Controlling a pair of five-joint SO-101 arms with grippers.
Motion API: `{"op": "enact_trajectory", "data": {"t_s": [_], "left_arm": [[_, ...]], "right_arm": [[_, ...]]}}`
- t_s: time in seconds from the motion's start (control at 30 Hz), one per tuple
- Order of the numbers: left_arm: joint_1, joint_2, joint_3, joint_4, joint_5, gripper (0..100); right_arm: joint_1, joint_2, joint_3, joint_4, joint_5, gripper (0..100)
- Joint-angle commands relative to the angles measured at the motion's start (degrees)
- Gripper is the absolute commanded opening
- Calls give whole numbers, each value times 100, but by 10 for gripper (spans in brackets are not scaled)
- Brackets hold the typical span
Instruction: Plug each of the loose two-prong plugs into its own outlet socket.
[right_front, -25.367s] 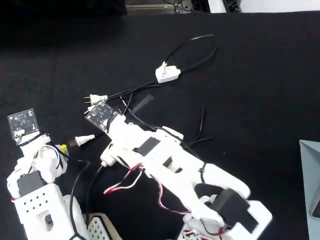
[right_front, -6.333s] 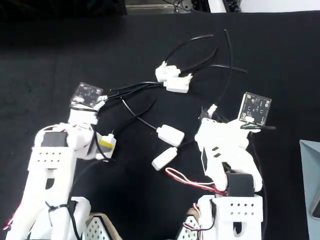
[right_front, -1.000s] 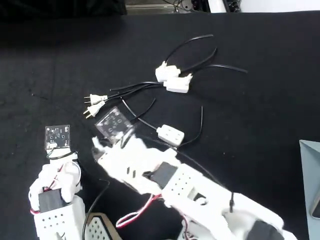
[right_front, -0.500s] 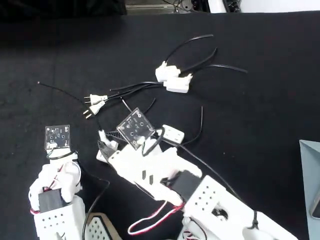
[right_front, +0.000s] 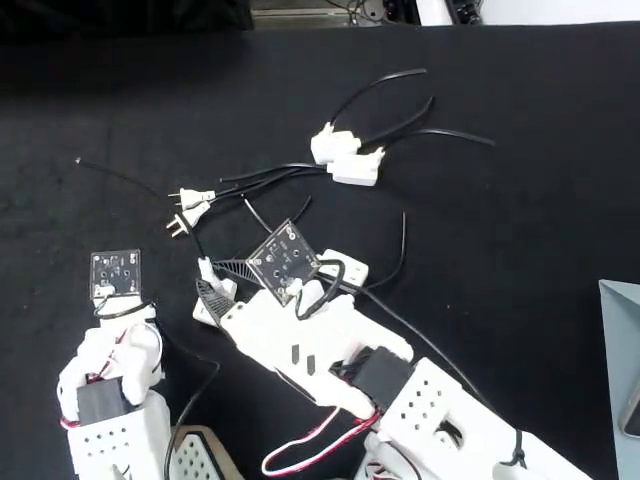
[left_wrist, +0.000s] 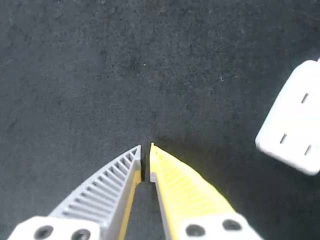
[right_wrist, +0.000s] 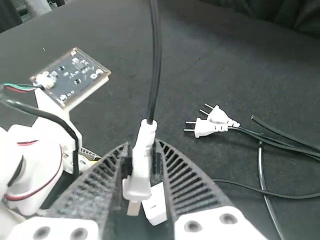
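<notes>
High view looks down on table (right_front: 520, 200). Left wrist: close, straight down. Right wrist: oblique; shares loose plugs (right_wrist: 212, 122) at 3 o'clock.

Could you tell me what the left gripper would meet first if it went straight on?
Probably the bare black table: the shut left gripper points at it, and the white outlet socket lies off to one side, though depth is unclear.

I see one white plug (right_wrist: 141, 165) on a black cord (right_wrist: 154, 60), held upright in my right gripper (right_wrist: 142, 146), prong end just beside a white socket (right_wrist: 155, 211), two loose white plugs (right_front: 194, 198) side by side on the black surface (right_front: 520, 230), prongs pointing away from their cords, two more sockets (right_front: 334, 145) touching each other farther out
</notes>
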Motion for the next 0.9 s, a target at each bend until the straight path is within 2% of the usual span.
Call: {"op": "enact_trajectory", "data": {"t_s": [0.0, 0.13, 0.27, 0.4, 0.53, 0.87], "left_arm": [[-303, -35, -1209, -457, 44, 43], [-347, -35, -1508, -1310, 53, 43], [145, -35, -1349, -1925, 62, 48], [840, -35, -1253, -2004, 97, 105], [1297, -35, -1358, -2022, 791, 211], [2273, -35, -1877, -1960, 352, 213]], "right_arm": [[97, -101, -31, 26, 53, 12], [70, -119, -31, 35, 53, 12], [70, -119, -4, 35, 53, 12], [26, -136, 84, 35, 53, 12], [-220, -136, 127, 44, 62, 12], [-299, -136, 365, 44, 404, 12]]}}
